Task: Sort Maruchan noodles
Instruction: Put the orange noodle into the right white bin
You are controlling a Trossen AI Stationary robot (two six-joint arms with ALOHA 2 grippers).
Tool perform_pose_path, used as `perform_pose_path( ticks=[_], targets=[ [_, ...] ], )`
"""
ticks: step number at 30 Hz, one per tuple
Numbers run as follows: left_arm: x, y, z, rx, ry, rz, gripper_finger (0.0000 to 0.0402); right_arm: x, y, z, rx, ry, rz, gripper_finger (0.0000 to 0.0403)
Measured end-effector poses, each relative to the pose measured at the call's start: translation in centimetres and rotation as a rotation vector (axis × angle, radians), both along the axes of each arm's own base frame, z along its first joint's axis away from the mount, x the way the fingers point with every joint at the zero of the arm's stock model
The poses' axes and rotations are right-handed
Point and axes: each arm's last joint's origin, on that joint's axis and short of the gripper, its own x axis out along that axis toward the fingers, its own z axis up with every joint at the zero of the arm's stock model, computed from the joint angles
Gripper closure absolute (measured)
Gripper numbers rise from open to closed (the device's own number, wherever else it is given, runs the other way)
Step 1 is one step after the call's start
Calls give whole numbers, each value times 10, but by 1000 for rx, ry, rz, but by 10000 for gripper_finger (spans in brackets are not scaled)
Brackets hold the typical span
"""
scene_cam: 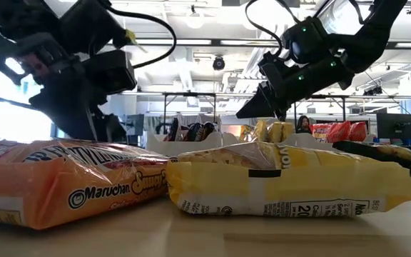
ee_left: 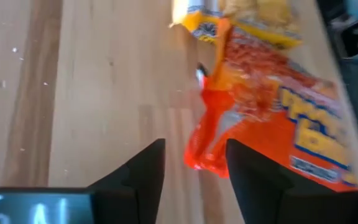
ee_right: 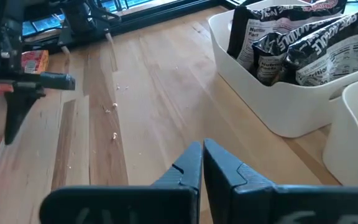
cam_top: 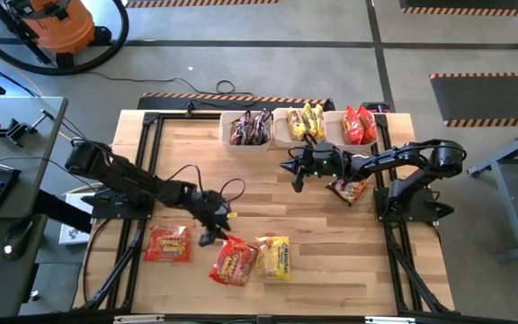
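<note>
Near the table's front edge lie three Maruchan packets flat on the wood: a red one (cam_top: 167,243), a second red one (cam_top: 234,261) and a yellow one (cam_top: 274,257). My left gripper (cam_top: 208,238) stands open just left of the second red packet, and that packet's crimped end (ee_left: 202,155) lies between its fingers in the left wrist view. A fourth packet (cam_top: 347,189) lies under my right arm. My right gripper (cam_top: 295,183) is shut and holds nothing, hovering over bare wood in front of the bins. My left gripper has its open fingers on either side of the red packet's crimped end (ee_left: 197,163), coming slanting down from the table's left. Whether a finger (ee_left: 244,171) touches the packet, I cannot tell. The packet lies flat on the table.
Three white bins stand along the far edge: one with dark packets (cam_top: 248,129), one with yellow (cam_top: 301,126), one with red (cam_top: 358,126). Bare wood lies between the bins and the front packets. A black frame (cam_top: 151,117) borders the table.
</note>
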Motion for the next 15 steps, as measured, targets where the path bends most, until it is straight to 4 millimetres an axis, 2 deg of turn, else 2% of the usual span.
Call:
perform_pose_path(
  ticks=[5,9,12,15],
  targets=[
    [6,-8,-7,9,-45,-15,230,0,0,0,6,-2,-3,399],
    [10,-12,-19,-13,-39,-48,243,0,0,0,11,-2,-4,399],
    [13,-15,-27,-24,-57,-92,276,0,0,0,27,-5,-8,399],
    [14,-16,-29,36,-102,-151,333,0,2,-1,67,-9,11,398]
  ],
)
